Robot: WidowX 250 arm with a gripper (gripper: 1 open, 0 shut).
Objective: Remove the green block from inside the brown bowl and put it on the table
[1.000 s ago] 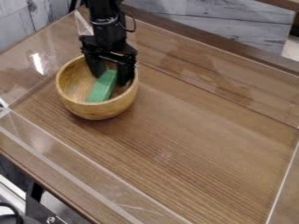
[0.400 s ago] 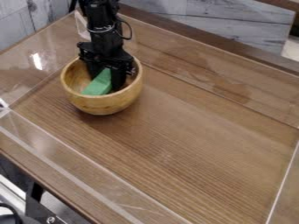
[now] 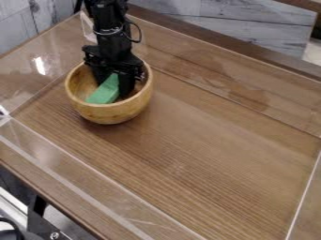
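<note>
Black tool points straight down inside the round light-brown wooden bowl, jaws drawn in on the upper end of the small bright green rectangular block; grip judged made, contact itself hidden by the fingers. Block lies tilted against the bowl's inner wall, lower end toward the bottom. Bowl sits near the far left corner of the glossy brown wood-grain counter. Risks: hold is near one end, so the block may pivot or slip on lifting; a dragging end could catch the thick rim and shift the bowl
</note>
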